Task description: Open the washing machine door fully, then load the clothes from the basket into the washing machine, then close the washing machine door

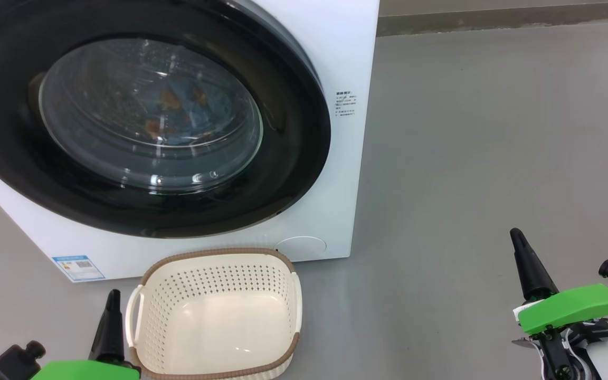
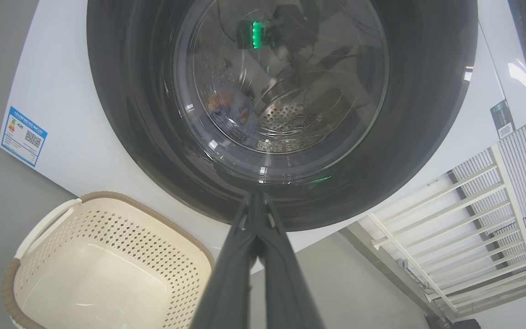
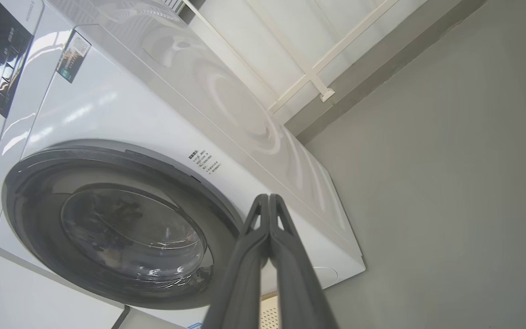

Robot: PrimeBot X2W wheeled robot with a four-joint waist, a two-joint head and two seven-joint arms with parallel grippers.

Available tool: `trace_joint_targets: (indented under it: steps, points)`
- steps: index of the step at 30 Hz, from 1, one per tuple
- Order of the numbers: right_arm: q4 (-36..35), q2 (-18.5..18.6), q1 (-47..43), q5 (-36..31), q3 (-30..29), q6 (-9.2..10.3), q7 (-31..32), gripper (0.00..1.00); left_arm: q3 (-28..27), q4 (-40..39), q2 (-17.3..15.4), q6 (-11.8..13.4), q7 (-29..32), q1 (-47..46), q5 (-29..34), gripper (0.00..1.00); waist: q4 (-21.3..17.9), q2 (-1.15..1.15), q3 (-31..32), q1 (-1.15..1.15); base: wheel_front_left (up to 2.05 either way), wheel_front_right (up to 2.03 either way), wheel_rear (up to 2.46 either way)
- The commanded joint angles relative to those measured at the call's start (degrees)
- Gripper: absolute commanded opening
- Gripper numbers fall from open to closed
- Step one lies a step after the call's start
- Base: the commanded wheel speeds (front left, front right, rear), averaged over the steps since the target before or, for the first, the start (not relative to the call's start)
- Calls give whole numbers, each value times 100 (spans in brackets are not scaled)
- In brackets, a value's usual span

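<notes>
A smooth grey floor [image 1: 467, 158] runs back to a darker skirting strip. A white slatted rail [image 2: 473, 205] shows beyond it in the left wrist view. On the floor stands the big white front-loading washing machine [image 1: 335, 53], with a blue label sticker [image 1: 78, 267] at its lower front corner and a small round white cover [image 1: 301, 247] low at the other corner.

The washing machine door [image 1: 293, 132], large and round with a wide glossy black rim and a bulging clear glass window, lies closed against the front. Through the glass, blurred by glare, there appears to be light blue fabric with orange-brown patches, the clothes [image 1: 188, 113], lying low in the perforated steel drum.

Just in front of the machine, below the door, sits the small cream-white perforated plastic basket [image 1: 214, 252], with a brown woven-look rim and a loop handle on each side. Its bare pale bottom is plain to see.

The left gripper [image 1: 114, 295] hovers just beside the basket's left handle and touches nothing. Its two long dark fingers [image 2: 235, 274] are pressed tip to tip with nothing between them, pointing towards the lower rim of the door.

The right gripper [image 1: 515, 233] hangs over bare floor, well apart from the basket and to the right of the machine. Its fingers [image 3: 249, 274] are likewise closed together and hold nothing.
</notes>
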State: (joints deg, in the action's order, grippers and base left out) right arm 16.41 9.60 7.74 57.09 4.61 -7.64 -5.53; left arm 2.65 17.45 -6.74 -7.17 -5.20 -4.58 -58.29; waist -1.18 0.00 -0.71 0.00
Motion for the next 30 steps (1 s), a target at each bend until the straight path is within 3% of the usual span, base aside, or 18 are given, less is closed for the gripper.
trace_joint_targets:
  steps: [1,30]
  points:
    - [-167,47,61,148,-51,6,36,0,-151,-183,-52,-15,42,-158,-139,0,3,0,1,0,0,0,0]
    - [-198,-236,-32,1568,-472,10,504,0,-473,-248,131,-22,514,-160,-1492,0,51,0,23,0,0,0,0]
